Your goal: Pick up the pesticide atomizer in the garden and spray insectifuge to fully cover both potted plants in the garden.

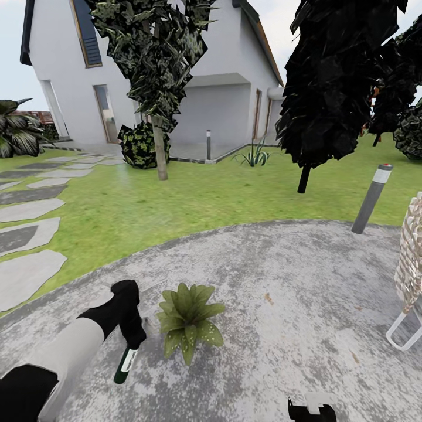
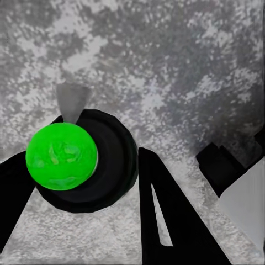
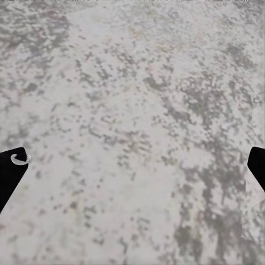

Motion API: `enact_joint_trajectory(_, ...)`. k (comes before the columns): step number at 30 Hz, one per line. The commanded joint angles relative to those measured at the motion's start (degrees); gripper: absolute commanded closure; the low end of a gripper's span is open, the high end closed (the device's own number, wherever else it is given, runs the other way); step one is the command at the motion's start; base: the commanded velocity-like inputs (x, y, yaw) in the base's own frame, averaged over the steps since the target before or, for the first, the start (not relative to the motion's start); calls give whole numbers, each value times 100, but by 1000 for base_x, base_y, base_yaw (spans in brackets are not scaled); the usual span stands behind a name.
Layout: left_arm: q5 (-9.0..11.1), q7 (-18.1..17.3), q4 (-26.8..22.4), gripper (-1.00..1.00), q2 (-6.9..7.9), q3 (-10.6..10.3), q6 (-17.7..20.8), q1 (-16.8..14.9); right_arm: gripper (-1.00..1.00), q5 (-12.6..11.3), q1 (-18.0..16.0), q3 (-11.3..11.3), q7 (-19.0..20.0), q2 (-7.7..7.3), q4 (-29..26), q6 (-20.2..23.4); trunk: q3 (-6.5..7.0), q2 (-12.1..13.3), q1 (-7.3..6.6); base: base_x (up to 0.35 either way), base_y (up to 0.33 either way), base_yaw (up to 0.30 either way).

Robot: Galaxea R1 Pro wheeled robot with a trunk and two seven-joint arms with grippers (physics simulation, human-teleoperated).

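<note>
Pesticide atomizer (image 1: 125,364): seen in the head view hanging head-up in the left gripper (image 1: 136,340), just beside one potted plant (image 1: 188,318) on the round grey patio (image 1: 281,281); lawn (image 1: 193,199) and stepping stones (image 1: 26,234) lie beyond. Left wrist view: jaws pinched on the atomizer's dark body (image 2: 113,165), bright green at its end. Right wrist view: right gripper (image 3: 132,165) jaws spread wide over bare paving.

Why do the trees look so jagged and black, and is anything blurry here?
Head view: the black-leaved tree renders as dark angular shards under flat, shadowless light, and the grey post leans from lens distortion. Left wrist view: the bright green round bottle end looks soft. Right wrist view: the speckled grey paving is blurred.
</note>
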Motion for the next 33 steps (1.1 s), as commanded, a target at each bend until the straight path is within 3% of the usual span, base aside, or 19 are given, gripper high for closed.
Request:
enact_joint_trajectory(1,-15,-108,-8,100,16,-39,57,-59,-100,-57,-3,51,-9,0,1,-17,-6,-2,-1,0,0,0)
enact_joint_trajectory(5,-13,-322,11,100,113,-81,42,-132,-100,-58,-3,51,-6,0,-5,-17,-6,-2,-1,0,0,-19)
enact_joint_trajectory(9,-24,-352,43,100,372,-93,-4,-81,-100,-58,-3,54,-4,8,-6,-17,-6,-2,-1,0,0,-240)
enact_joint_trajectory(19,-20,-319,97,100,392,-83,15,-39,-100,-58,-3,59,-9,9,-7,-17,-6,-2,-1,-126,29,-174)
enact_joint_trajectory(28,-18,-309,93,100,460,-42,37,24,-100,-58,-3,59,-9,9,-7,-17,-6,-2,-1,-125,269,-6)
enact_joint_trajectory(33,-12,-303,64,100,439,-27,39,24,-100,-58,-3,58,-4,9,-7,-17,-6,-2,-1,-3,316,-229)
